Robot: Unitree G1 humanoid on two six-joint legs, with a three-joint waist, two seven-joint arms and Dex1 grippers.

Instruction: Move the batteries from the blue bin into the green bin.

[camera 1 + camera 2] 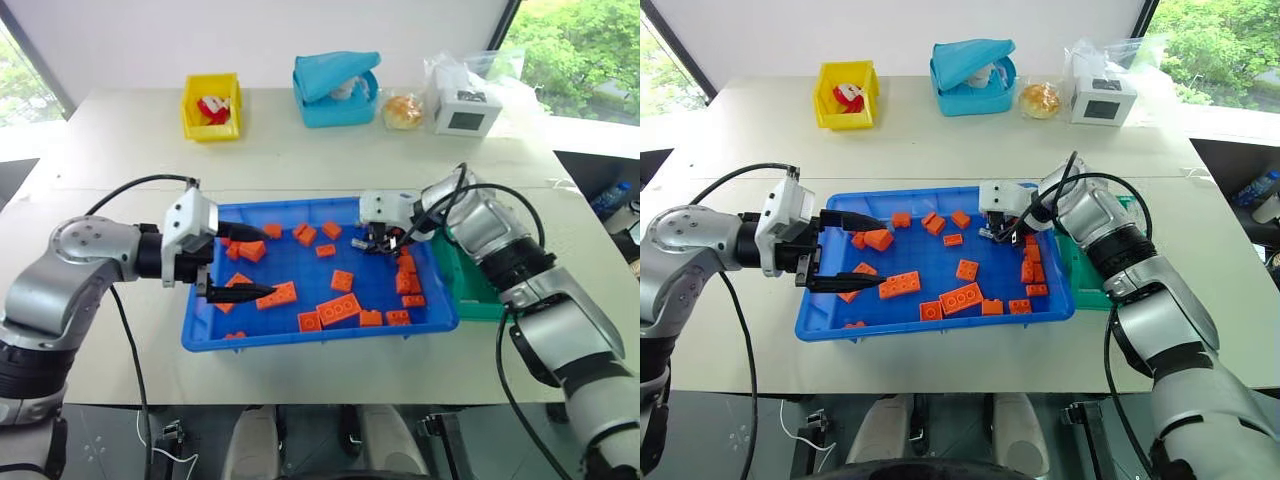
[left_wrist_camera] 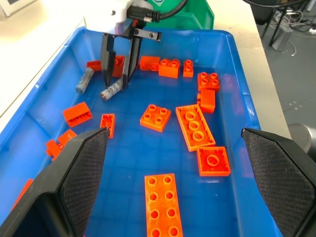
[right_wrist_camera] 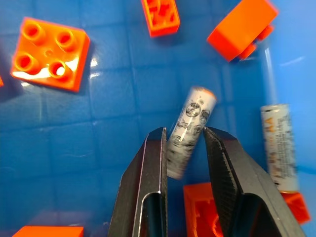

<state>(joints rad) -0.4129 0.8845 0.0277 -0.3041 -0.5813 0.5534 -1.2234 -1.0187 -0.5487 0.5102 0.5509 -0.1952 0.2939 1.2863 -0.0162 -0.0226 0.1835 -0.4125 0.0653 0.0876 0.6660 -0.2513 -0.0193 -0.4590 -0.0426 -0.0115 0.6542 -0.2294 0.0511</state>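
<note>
The blue bin [image 1: 200, 335] sits at the centre of the pale surface [image 1: 300, 160] in the left eye view, scattered with orange bricks [image 1: 338, 309]. The green bin [image 1: 470, 290] stands touching the blue bin's right side, mostly hidden behind the right arm.

The right gripper [image 3: 183, 153] reaches down into the upper right part of the blue bin. In the right wrist view its two black fingers [image 3: 148, 187] stand on either side of a silver-grey battery [image 3: 190, 128], which lies tilted on the blue floor with its lower end between the fingertips; the jaws are narrowed about it, though whether they press on it cannot be told. A second battery [image 3: 279, 148] lies just beside, at the right of that frame, its lower end against an orange brick. The left wrist view shows the same pair near the upper left of the frame: one battery [image 2: 111, 89] at the tips of the right gripper [image 2: 117, 81], the other [image 2: 84, 81] close by along the bin's wall.

The left gripper [image 1: 240, 262] hovers over the left part of the blue bin, pointing toward the right of the frame, its jaws spread wide with nothing between them.

At the top of the left eye view stand a yellow bin [image 1: 210, 105], a light-blue container [image 1: 336, 90] with a floppy cover, and a white box [image 1: 466, 112].
</note>
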